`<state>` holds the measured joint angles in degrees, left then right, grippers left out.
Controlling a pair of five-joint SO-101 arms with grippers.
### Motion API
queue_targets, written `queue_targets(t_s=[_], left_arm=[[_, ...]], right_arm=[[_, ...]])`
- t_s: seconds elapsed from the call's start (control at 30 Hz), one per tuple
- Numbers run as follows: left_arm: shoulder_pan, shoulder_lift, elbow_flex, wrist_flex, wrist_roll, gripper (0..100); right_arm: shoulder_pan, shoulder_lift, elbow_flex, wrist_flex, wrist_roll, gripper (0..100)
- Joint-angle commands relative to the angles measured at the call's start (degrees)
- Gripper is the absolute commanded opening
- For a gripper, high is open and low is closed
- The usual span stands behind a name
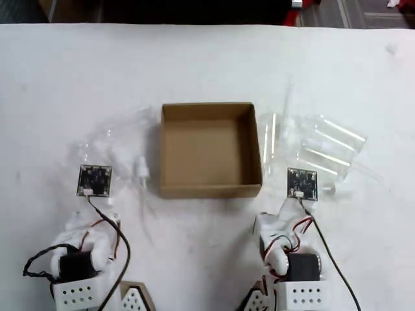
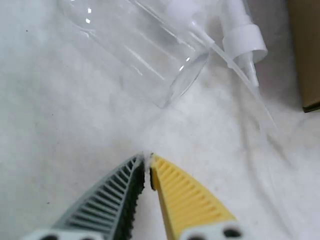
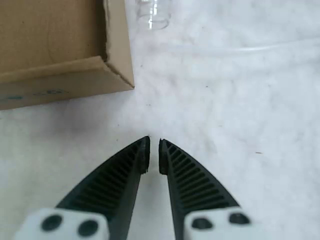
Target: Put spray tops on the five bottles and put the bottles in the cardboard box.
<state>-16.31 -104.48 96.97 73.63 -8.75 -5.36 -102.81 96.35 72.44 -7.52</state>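
The open cardboard box [image 1: 211, 149] sits mid-table with nothing inside. Clear bottles lie on their sides on both flanks: a group to the left [image 1: 110, 136] and several to the right [image 1: 318, 149]. A white spray top [image 1: 139, 170] lies just left of the box. My left gripper [image 2: 147, 161], grey and yellow, is shut and holds nothing, a short way from a lying clear bottle [image 2: 140, 50] and the spray top [image 2: 245, 37] with its thin tube. My right gripper [image 3: 154, 152], black, is shut and holds nothing, close to the box's near right corner [image 3: 117, 75].
Both arms [image 1: 84, 259] [image 1: 288, 259] rest near the table's front edge. A bottle neck [image 3: 152, 12] and a thin clear tube [image 3: 250, 49] lie beyond the right gripper. Bare white tabletop [image 1: 207, 246] lies between the arms and in front of the box.
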Motion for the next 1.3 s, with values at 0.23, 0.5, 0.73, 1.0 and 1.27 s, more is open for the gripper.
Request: queue_targets(t_s=[0.23, 0.5, 0.73, 1.0, 1.27], left_arm=[[0.5, -0.7, 0.0, 0.3, -0.4, 2], [0.5, -0.7, 0.0, -0.2, -0.7, 2], [-1.4, -0.7, -7.2, -4.5, -0.6, 2], [-10.5, -0.7, -24.0, -3.9, -0.7, 2], [-13.7, -0.7, -27.3, -7.6, -12.7, 2]], right_arm=[[-0.1, -0.4, 0.4, 0.4, 0.1, 1.7], [-0.1, -0.5, 0.4, 0.1, 0.1, 1.8], [0.4, -0.4, 0.4, -11.2, 0.1, 1.8], [-0.1, -0.2, 0.4, -11.5, 0.1, 1.8], [0.3, -0.3, 0.4, -11.5, -0.3, 1.8]])
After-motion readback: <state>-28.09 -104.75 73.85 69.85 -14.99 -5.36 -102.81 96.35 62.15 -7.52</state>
